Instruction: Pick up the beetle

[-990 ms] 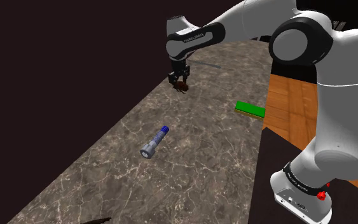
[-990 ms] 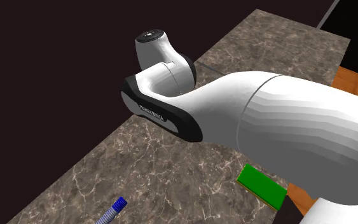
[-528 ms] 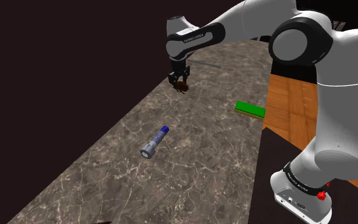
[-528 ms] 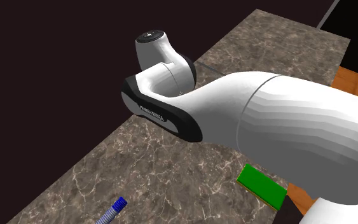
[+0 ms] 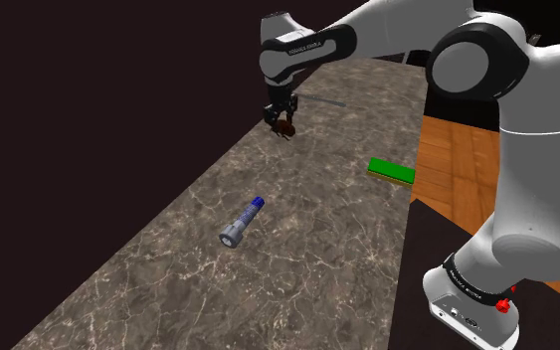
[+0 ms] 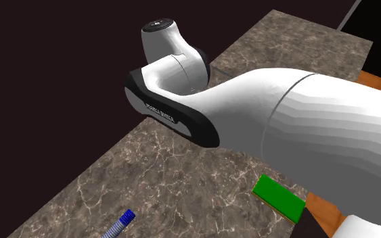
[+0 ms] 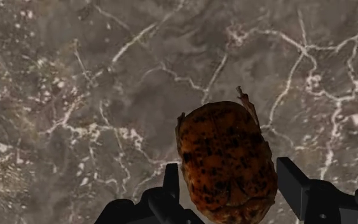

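The white arm's black pincer [image 5: 283, 119] pinches the mottled orange-brown beetle [image 7: 225, 159] between its two fingers, one pad [image 7: 171, 181] against each flank, over the far end of the marble-patterned bench [image 5: 168, 268]. In the shoulder view the beetle [image 5: 286, 129] hangs just under the fingertips, at about twelve o'clock on the bench. The wrist view shows veined stone beneath it. Whether it has fully cleared the surface cannot be told.

The grasp appears made and the lift looks to be the step in hand. The next move calls for a straight rise with the pinch held firm, since the rounded shell could slip or turn between the narrow pads.

Little stands in the way. In the shoulder view, a thin grey rod [image 5: 319, 99] lies near the pincer at about two o'clock. A flat green block [image 5: 391, 171] sits at four o'clock by the bench's edge. A grey tube with a blue cap [image 5: 240, 223] lies well apart at seven o'clock. Wooden flooring [image 5: 447, 169] shows beyond the bench, and a black area lies past its other side.
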